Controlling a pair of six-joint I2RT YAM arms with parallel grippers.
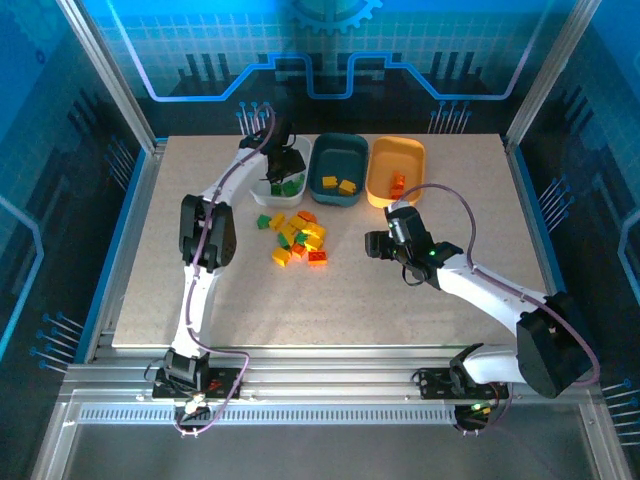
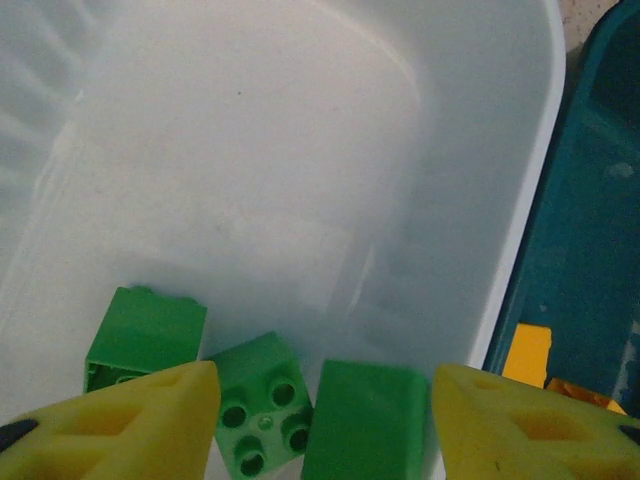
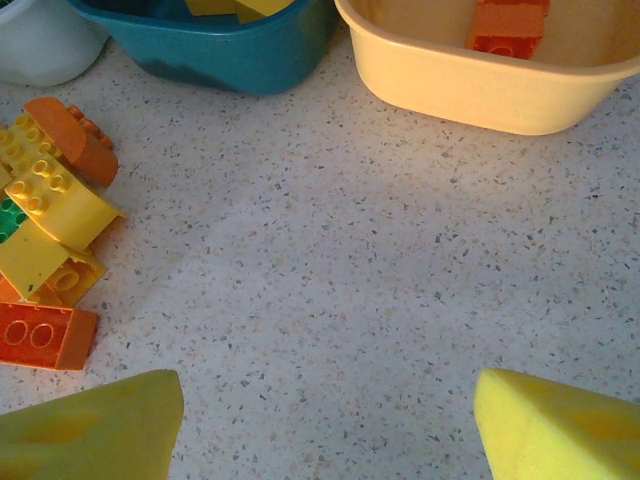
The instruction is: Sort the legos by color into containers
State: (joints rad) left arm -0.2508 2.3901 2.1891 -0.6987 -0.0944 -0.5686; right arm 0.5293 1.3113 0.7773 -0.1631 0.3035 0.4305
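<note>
Three trays sit in a row at the far side of the table [image 1: 280, 310], long axes all running away from the arm bases: white tray [image 1: 264, 194] left, teal tray [image 1: 340, 155] middle, yellow-orange tray [image 1: 398, 155] right, walls just beside each other. All are shallow smooth plastic with rounded corners. Left arm is stretched far out with the elbow raised over the table's left half. The left gripper [image 2: 325, 430] points down into the white tray, fingers spread wide, nothing between the pads. Below it are three green bricks [image 2: 262, 400] on the tray floor by one wall. The middle one is square with four round hollow studs facing the camera; the outer two show plain flat faces. Teal tray holds two yellow bricks [image 1: 338, 184]. Yellow-orange tray holds orange-red bricks [image 1: 397, 185], count unclear. Loose pile [image 1: 298, 240] of mixed green, yellow and orange-red lies on the table near the white and teal trays but not touching them; bricks lie at all angles, no common heading. Right arm comes in low from the right. The right gripper [image 3: 325, 420] is over bare table right of the pile, aimed down at the table, fingers wide apart, empty. Table surface is matte speckled beige.
</note>
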